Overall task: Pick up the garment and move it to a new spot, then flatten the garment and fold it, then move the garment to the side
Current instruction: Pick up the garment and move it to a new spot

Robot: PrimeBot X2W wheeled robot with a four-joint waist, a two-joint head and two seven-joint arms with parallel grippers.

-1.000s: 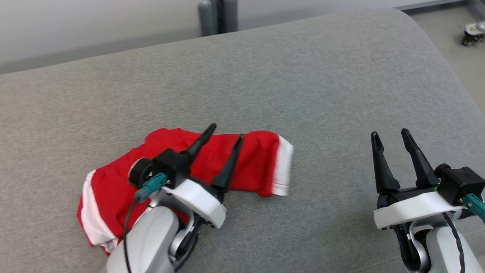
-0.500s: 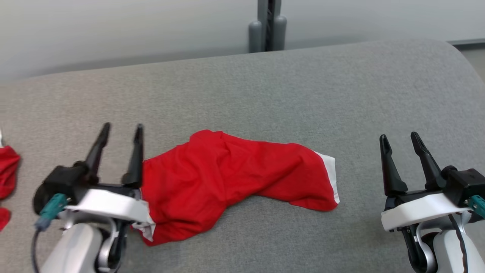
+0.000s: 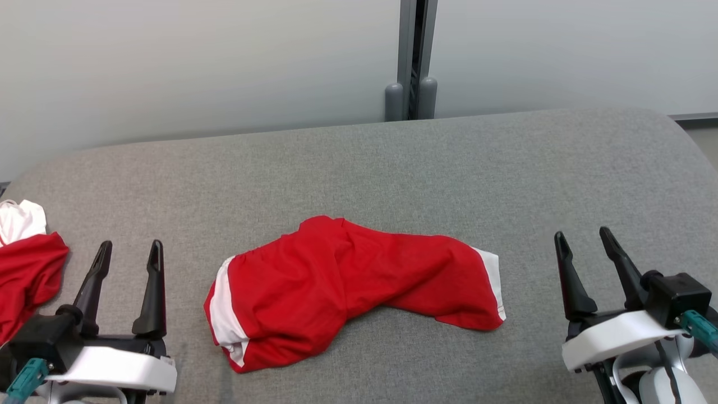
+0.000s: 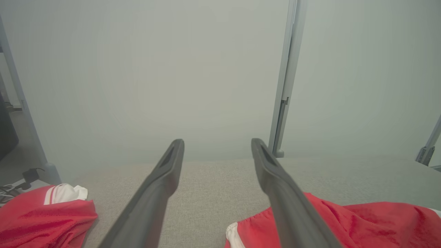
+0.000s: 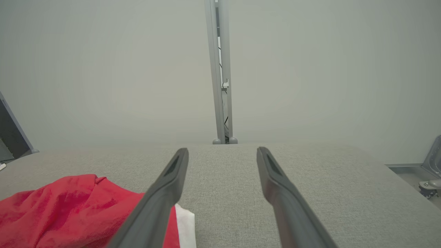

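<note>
1. Head view: the garment (image 3: 353,289) is lying crumpled near the middle of the tabletop (image 3: 392,163), between the two hands and touching neither.
2. The left hand (image 3: 131,245) is hovering beside the garment's white-banded end, with its fingers standing wide apart and gripping nothing.
3. The right hand (image 3: 581,233) is hovering near the opposite end, apart from the white hem (image 3: 493,280), and its fingers are likewise standing wide and empty.
4. The garment is bunching into creases along its length, so flattening is judged to be the pending step. The central position is leaving bare tabletop on every side for spreading.
5. The hands are flanking the cloth, probably because each is facing the end it would grasp, which is setting up an outward pull from both ends.
6. A spare garment (image 3: 28,275) is lying at the tabletop's left edge, near the left hand. It is posing a snag risk during any leftward reach.
</note>
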